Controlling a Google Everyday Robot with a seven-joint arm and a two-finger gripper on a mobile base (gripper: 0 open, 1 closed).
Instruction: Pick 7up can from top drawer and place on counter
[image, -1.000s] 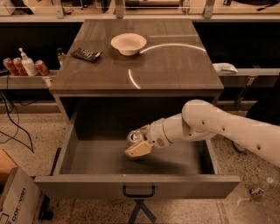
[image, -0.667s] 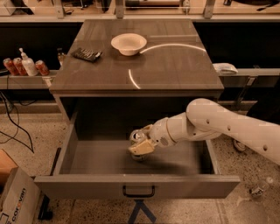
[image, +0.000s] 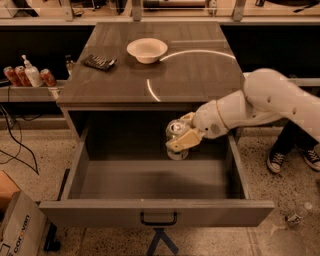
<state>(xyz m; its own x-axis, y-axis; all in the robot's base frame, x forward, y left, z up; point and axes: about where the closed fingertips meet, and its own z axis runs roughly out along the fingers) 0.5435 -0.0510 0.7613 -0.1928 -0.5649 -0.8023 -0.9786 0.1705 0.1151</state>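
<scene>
The top drawer (image: 100, 212) stands open, its black handle (image: 158, 218) nearest. Over the drawer's rear floor the tool (image: 178, 144) pinches the 7up can (image: 175, 131), upright, just below the bench (image: 200, 75) edge. Farther back, a white bowl (image: 147, 50) sits on the bench.

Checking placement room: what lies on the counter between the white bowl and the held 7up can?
Only bare counter, in the camera view; the pincer grips the 7up can over the top drawer.
</scene>
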